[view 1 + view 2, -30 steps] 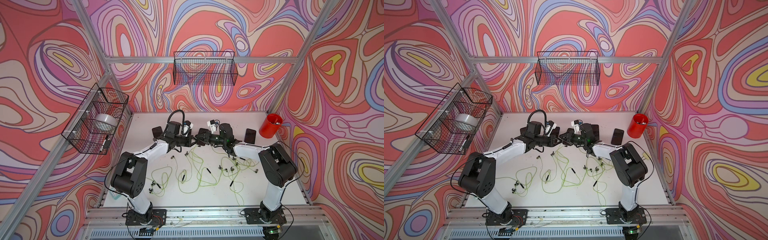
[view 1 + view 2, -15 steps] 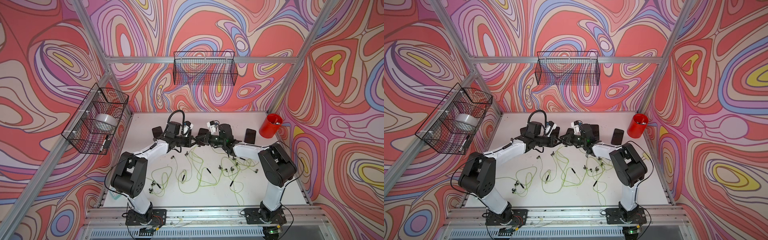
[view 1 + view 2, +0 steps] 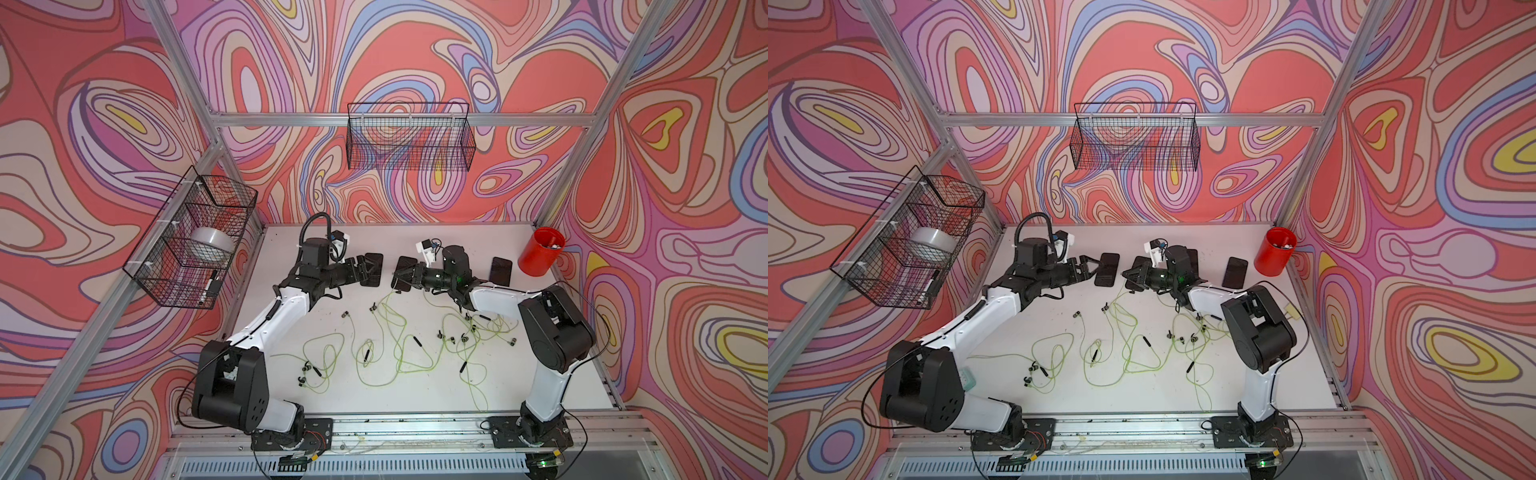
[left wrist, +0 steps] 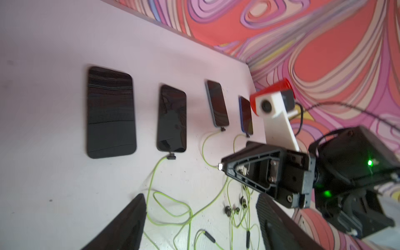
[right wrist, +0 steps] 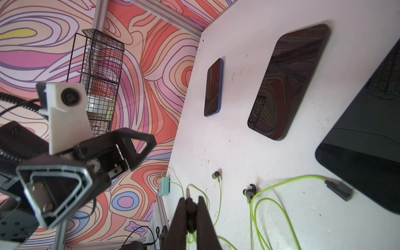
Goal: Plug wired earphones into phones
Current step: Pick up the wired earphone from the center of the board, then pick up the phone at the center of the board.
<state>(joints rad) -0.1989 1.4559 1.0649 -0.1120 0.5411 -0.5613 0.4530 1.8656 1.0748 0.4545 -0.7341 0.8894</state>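
- Right pincer (image 5: 192,200) is pressed together on the small dark plug (image 5: 187,192) of one set of wired earphones, and its yellow-green cable (image 4: 207,151) trails down to the worktop (image 3: 415,399). The left pincer (image 3: 1089,264) hangs spread and empty just beside the row of phones.
- The phones lie flat in a row along the far side. In the left wrist view three have plugs at their near ends. The bare phone (image 4: 111,112) beside them has none, and neither does the end phone (image 5: 213,86) further along.
- The phones lie loose, so a push at the port would probably slide one away unless something braces it.
- Only the plug's tip shows past the fingers. If it sits tilted in the pinch, it would likely miss the port or scrape the edge.
- The loose earphones (image 3: 395,345) lie looped over one another. The trailing cable could snag there, drag the tangle, or tug a seated plug out.
- The worktop is white and speckled with scuffs. A red cup (image 3: 541,251) stands at the far right corner. Two wire baskets (image 3: 409,137) hang on swirl-patterned walls, and the side one holds a pale roll (image 3: 212,245).
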